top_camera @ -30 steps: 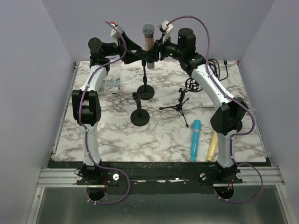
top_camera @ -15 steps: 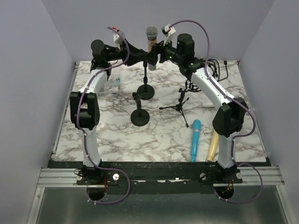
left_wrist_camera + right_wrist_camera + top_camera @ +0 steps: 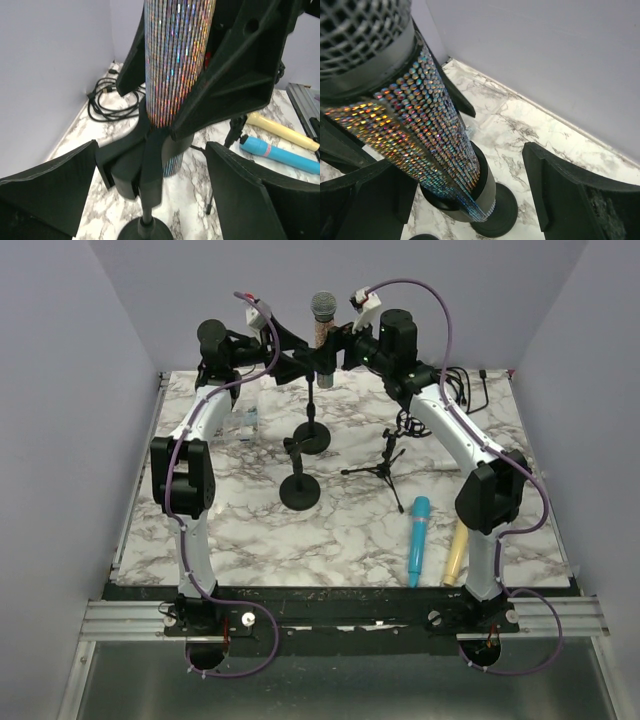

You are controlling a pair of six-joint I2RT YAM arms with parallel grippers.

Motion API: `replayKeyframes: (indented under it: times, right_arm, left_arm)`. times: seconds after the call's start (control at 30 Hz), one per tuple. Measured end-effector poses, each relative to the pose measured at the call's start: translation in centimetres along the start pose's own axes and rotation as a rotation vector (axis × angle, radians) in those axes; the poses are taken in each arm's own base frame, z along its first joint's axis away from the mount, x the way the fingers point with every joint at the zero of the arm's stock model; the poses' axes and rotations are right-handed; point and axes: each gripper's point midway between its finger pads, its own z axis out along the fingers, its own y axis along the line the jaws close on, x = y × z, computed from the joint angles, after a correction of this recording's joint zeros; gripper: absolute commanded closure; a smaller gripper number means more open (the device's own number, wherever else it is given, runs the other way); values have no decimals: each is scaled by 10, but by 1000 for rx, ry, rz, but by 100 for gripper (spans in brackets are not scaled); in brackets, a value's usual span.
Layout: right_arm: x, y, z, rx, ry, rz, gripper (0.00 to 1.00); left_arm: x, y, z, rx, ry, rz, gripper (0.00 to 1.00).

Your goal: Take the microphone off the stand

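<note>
Mic (image 3: 322, 320) upright in stand (image 3: 311, 405) clip, far centre of tabletop (image 3: 250, 530). Left claw (image 3: 151, 146), right claw (image 3: 462, 160) both spread, flanking mic body, neither pinching. Risks: claws clash crowding same spot; sequins slip in pinch; if clip holds tight, sideways tug tips stand.

The microphone (image 3: 177, 60) stands upright, its sequined body seated in the clip (image 3: 142, 167) of the stand (image 3: 145, 231). The left gripper (image 3: 150, 200) is spread wide, one finger on each side of the stand, neither touching it. The right gripper (image 3: 155, 107) flanks the body from the far side. On the table (image 3: 195, 200) lie a coiled cable (image 3: 107, 102), a yellow microphone (image 3: 282, 131) and a blue microphone (image 3: 280, 155).
</note>
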Motion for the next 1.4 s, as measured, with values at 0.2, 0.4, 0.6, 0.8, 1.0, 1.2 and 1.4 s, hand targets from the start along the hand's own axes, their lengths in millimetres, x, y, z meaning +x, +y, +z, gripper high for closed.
replayKeyframes:
  times: [0.2, 0.4, 0.6, 0.8, 1.0, 1.2, 1.4]
  right_arm:
    - [-20, 6, -1, 0, -38, -14, 6]
    - [-43, 11, -3, -3, -81, -29, 10]
    - [-43, 16, 7, -14, -81, -37, 19]
    - [-27, 18, 14, -10, -46, -39, 36]
    - [-25, 19, 16, 0, -45, -44, 49]
    - [-24, 13, 17, 23, -55, -53, 72]
    - [-24, 12, 17, 47, -65, -76, 99]
  left_arm:
    - [-33, 4, 9, 28, -17, 69, 5]
    - [-30, 6, 10, 38, -5, 47, 5]
    - [-10, 10, 9, 61, 21, -5, 8]
    - [2, 14, 9, 82, 36, -48, 22]
    - [5, 11, 9, 97, 45, -63, 61]
    - [9, 10, 5, 82, 37, -52, 100]
    - [9, 5, 1, 46, 27, -42, 100]
